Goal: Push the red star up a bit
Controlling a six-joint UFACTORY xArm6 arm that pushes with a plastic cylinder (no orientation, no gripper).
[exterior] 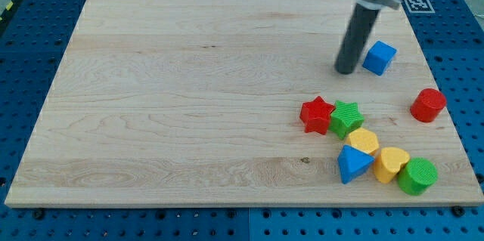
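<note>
red star (317,114) lies below and left of my tip (346,70), well apart; no pincer shows.

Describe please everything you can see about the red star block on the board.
The red star is a small, thick block of solid red colour, matte like painted wood or plastic, with short rounded points. It lies flat on the wooden board, in the view's lower right part. Its right side touches, or nearly touches, the green star. Nothing else touches it. My tip stands above it toward the view's top, apart from it, next to the blue cube.
</note>
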